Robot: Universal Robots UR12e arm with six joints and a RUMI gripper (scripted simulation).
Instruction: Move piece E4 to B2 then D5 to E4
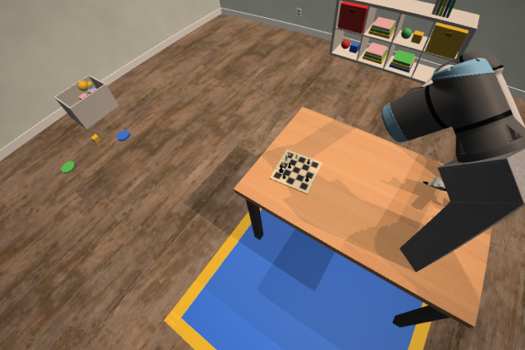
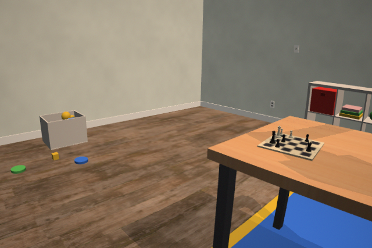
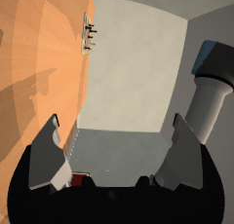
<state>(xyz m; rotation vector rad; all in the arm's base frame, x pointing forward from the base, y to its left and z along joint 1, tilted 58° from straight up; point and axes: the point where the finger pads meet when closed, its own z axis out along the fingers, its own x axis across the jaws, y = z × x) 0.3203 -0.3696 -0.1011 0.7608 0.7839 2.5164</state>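
The small chessboard (image 1: 314, 178) (image 2: 296, 154) lies near the table's far-left end in the top view. Several black and white pieces stand upright on it. Among them are a tall black piece (image 1: 280, 170) (image 2: 272, 137), a tall white piece (image 2: 279, 132), a black piece (image 1: 307, 179) (image 2: 308, 146) and another black piece (image 1: 308, 161) (image 2: 307, 137). The edge letters and numbers are too small to read, so I cannot tell which pieces are on E4 and D5. My gripper (image 3: 116, 114) is wide open and empty, far from the board, mostly hidden behind the arm in the top view.
The wooden table (image 1: 360, 155) (image 2: 339, 176) carries the board. The arm (image 1: 462, 104) hangs over its right end. A shelf (image 1: 407, 2) stands by the back wall. A grey bin (image 1: 95, 106) (image 2: 67, 134) and small toys are on the floor at the left.
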